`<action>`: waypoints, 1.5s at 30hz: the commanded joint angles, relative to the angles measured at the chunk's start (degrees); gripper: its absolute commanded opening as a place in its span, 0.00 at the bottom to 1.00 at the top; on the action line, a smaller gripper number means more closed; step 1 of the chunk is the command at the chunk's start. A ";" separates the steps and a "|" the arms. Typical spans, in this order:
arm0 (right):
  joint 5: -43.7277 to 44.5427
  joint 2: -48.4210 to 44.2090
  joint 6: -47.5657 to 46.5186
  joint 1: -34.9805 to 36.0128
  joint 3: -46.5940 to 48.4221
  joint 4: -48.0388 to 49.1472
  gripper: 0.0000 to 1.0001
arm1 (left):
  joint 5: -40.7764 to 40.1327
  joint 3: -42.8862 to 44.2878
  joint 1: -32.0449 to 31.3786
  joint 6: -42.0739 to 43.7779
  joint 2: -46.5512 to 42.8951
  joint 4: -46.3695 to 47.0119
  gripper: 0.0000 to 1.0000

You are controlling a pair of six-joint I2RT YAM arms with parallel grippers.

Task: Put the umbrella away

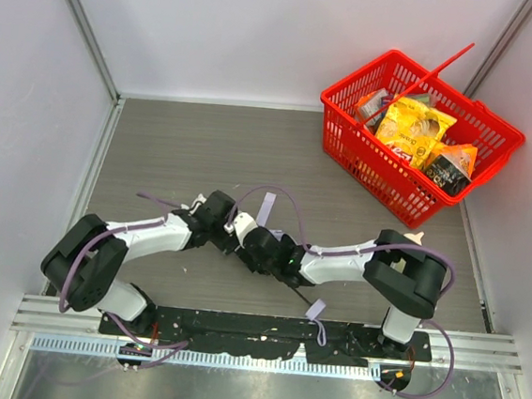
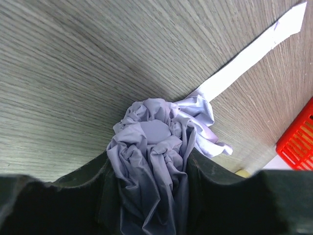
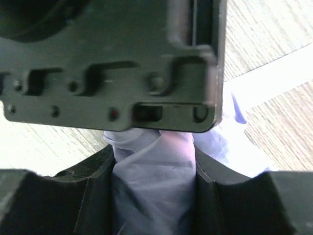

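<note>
Filling the left claw [image 2: 151,178] (pinched): umbrella [image 2: 154,132]

Folded umbrella [image 2: 151,147], pale lavender fabric crumpled into a tight bundle, flat white strap [image 2: 254,54] trailing sideways.

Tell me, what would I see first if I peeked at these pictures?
A bright red basket stuffed with yellow snack packets sits at the far right corner of the table. In the middle, the two arms meet over a scrunched-up pale lavender umbrella, with the left fingers and the right fingers pressed against its fabric from both sides.
</note>
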 commanded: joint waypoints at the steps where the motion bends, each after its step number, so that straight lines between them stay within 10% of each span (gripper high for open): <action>1: -15.72 -1.27 5.37 -5.27 -3.90 1.65 0.01 | -0.30 -5.23 -0.92 6.32 -0.46 -1.51 0.51; 6: -39.25 -4.09 15.91 -13.88 -7.25 11.31 0.01 | -3.91 -8.14 -1.09 9.84 -5.74 0.34 0.89; 15: -62.05 1.52 38.74 -21.19 -7.42 34.12 0.01 | -4.17 -9.02 -2.50 10.46 -2.50 2.45 0.93; 23: -70.59 9.53 57.06 -24.62 -9.27 56.32 0.01 | -4.61 -10.69 -2.50 11.33 -3.54 7.46 0.31; 27: -67.44 7.17 49.61 -24.88 -8.05 43.82 0.02 | -4.09 -9.99 -2.58 11.69 -5.04 6.85 0.01; 31: -59.90 1.90 38.79 -24.71 -6.29 25.59 0.33 | -2.77 -10.42 -2.50 9.76 -5.57 7.72 0.00; 34: -50.42 -4.15 28.37 -23.84 -5.14 10.68 0.76 | -2.07 -10.17 -2.58 7.30 -5.83 6.85 0.00; 45: -11.03 -17.80 8.20 -4.07 -4.61 -2.05 0.79 | -0.93 -4.71 -2.32 1.59 -1.53 -4.23 0.00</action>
